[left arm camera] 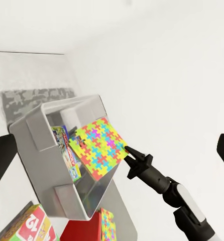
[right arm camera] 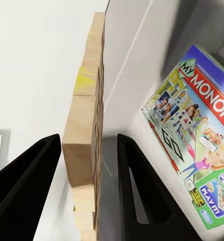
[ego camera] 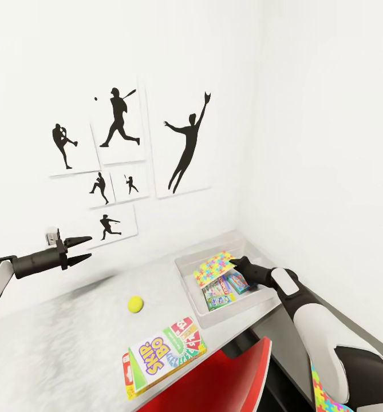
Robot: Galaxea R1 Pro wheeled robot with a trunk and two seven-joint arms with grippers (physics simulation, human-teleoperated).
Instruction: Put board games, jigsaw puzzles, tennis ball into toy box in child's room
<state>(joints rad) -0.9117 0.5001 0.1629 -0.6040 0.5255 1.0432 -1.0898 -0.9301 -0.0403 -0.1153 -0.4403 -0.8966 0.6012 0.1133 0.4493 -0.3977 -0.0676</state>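
The grey toy box point(ego camera: 186, 273) stands at the table's right end, near the room corner. Board games point(ego camera: 224, 288) lie flat inside it. A multicoloured jigsaw puzzle point(ego camera: 214, 264) hangs tilted over the box, with my right gripper point(ego camera: 233, 264) open around its corner. In the right wrist view its tan edge point(right arm camera: 84, 140) runs between the two black fingers point(right arm camera: 26, 186), beside a Monopoly box point(right arm camera: 192, 130). The tennis ball point(ego camera: 135, 304) rests mid-table. The SKIP BO game point(ego camera: 162, 355) lies at the front edge. My left gripper point(ego camera: 87, 247) hovers open above the table's left part.
A red chair point(ego camera: 225, 377) is tucked under the table's front edge. A second jigsaw puzzle point(ego camera: 328, 396) shows low down behind my right arm, also seen as a patchwork square point(left arm camera: 107, 226) below the box. White walls meet behind the toy box point(left arm camera: 41, 135).
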